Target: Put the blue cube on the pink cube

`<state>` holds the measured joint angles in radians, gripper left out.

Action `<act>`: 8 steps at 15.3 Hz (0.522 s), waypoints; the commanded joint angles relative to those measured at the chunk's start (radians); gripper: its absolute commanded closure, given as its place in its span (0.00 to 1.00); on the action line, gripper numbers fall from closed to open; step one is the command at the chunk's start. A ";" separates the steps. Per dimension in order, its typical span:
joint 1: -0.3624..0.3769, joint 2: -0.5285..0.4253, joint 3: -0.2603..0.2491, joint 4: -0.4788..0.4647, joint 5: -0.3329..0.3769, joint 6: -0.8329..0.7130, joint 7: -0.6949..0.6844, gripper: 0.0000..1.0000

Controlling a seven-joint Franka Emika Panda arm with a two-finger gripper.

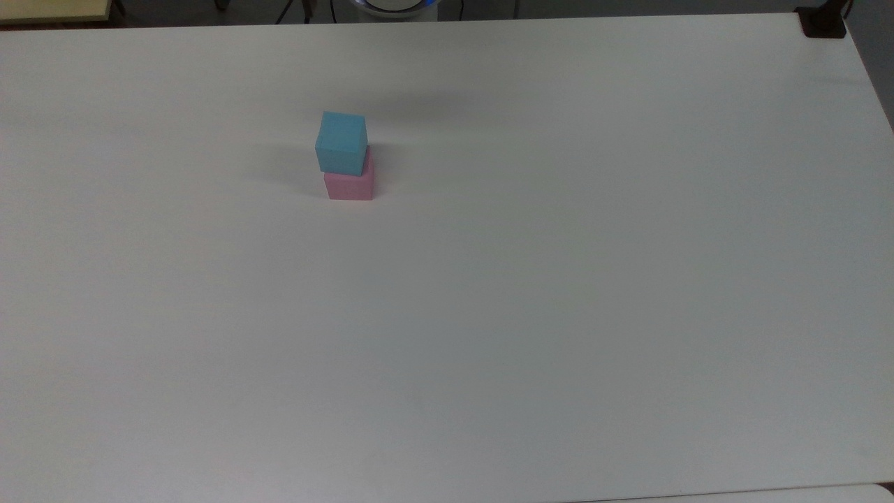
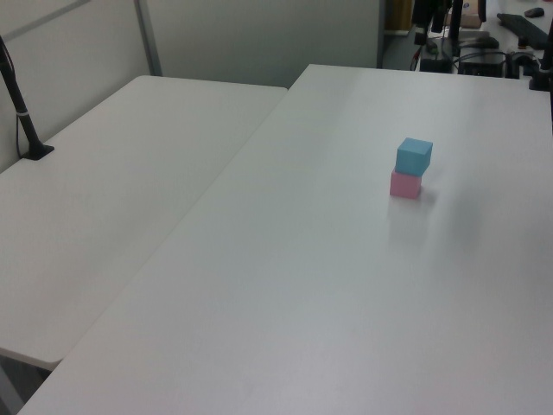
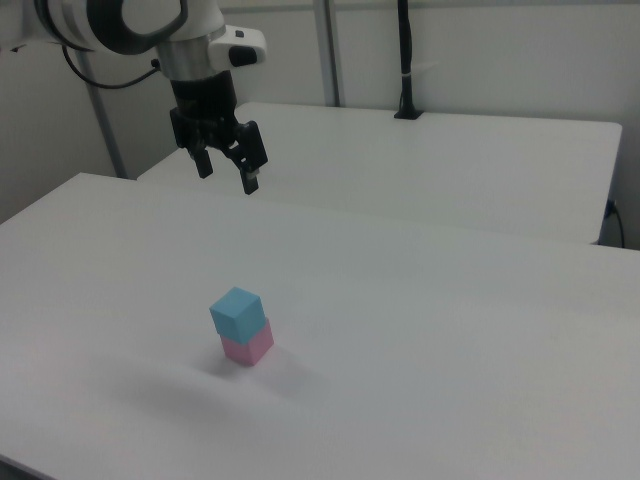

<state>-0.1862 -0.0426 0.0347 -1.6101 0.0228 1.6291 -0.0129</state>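
The blue cube (image 1: 341, 142) (image 2: 414, 156) (image 3: 238, 312) rests on top of the pink cube (image 1: 349, 186) (image 2: 404, 185) (image 3: 248, 346), slightly turned and offset from it. The stack stands on the white table (image 1: 531, 279). In the right view my gripper (image 3: 227, 173) hangs high above the table, up and to the right view's left of the stack. It is open and empty, its two black fingers (image 3: 251, 180) spread apart and well clear of the cubes.
A second white table (image 2: 112, 181) adjoins at the left view's left, with a black post (image 2: 22, 112) clamped to it. A black clamp (image 1: 823, 22) sits on the table's far right corner in the top view. Cables and equipment (image 2: 484, 52) lie beyond the far edge.
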 commanded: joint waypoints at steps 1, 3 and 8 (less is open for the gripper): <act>0.095 -0.002 -0.100 0.002 0.006 0.014 -0.038 0.00; 0.102 0.003 -0.110 0.004 0.009 0.015 -0.035 0.00; 0.102 0.001 -0.110 0.004 0.009 0.012 -0.033 0.00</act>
<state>-0.1086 -0.0407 -0.0526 -1.6101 0.0228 1.6302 -0.0310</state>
